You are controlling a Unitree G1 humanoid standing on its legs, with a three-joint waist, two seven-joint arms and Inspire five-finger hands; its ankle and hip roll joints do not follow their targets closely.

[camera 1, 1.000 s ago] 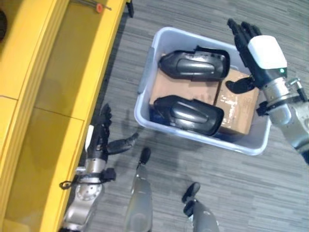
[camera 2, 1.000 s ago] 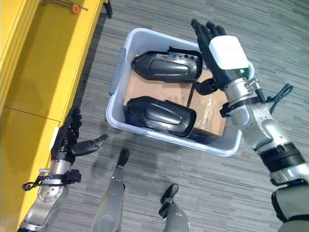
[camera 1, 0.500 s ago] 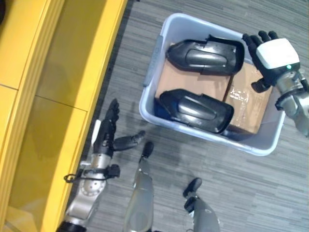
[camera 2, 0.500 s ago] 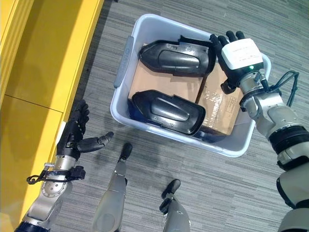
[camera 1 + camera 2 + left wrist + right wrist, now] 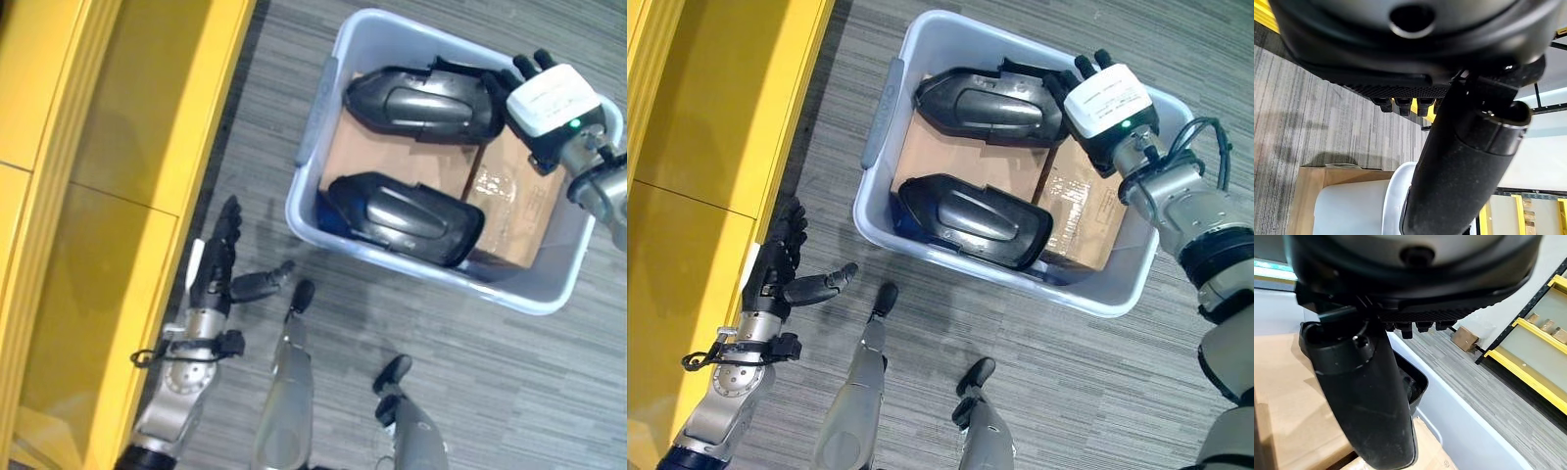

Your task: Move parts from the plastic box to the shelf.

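Note:
A pale blue-grey plastic box (image 5: 312,137) stands on the floor with two black moulded parts lying on cardboard. The upper part (image 5: 421,93) lies along the far side and the lower part (image 5: 402,215) along the near side. My right hand (image 5: 551,98), with its white cover up, is inside the box at the upper part's right end, fingers straight; whether it touches the part I cannot tell. In the right wrist view its thumb (image 5: 1371,396) hangs over the cardboard (image 5: 1283,396), beside the part's edge (image 5: 1418,382). My left hand (image 5: 216,274) hangs open between the box and the yellow shelf (image 5: 127,147).
Cardboard boxes (image 5: 514,206) fill the bottom of the plastic box under the parts. The yellow shelf runs along the whole left side, its surface bare. Grey striped carpet (image 5: 490,372) surrounds the box. More yellow racking (image 5: 1542,333) stands far off.
My right hand has dropped from above the box's far right corner down to the upper part's right end. The view has shifted a little. My left hand has barely moved.

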